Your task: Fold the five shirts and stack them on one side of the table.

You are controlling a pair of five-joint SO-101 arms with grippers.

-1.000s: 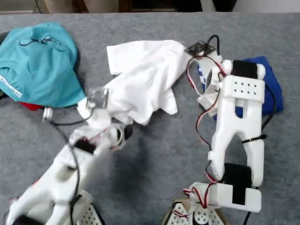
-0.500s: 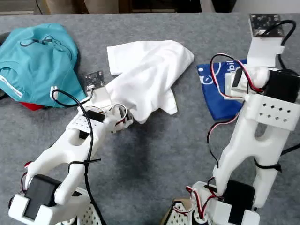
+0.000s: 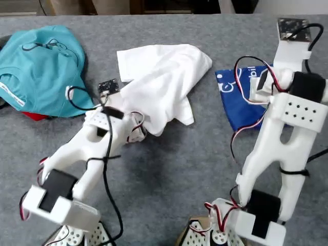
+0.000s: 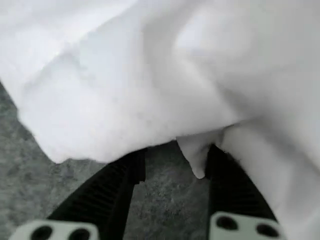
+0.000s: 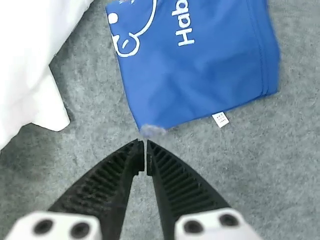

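My left hand (image 4: 175, 154) has nudged into the near edge of the white shirt (image 3: 159, 87), spread to take its hem for folding. My right hand (image 5: 145, 150), pressed together and empty, hangs to the right of that shirt, by a corner of the blue shirt (image 5: 200, 65).

A grey, felt-like cover lay across the whole table (image 3: 169, 174), evenly lit with soft shadows. Beyond its far edge ran a narrow strip of room: brown wooden furniture (image 3: 110, 6), a dark gap (image 3: 179, 5), and a pale surface (image 3: 292, 6) at one corner.
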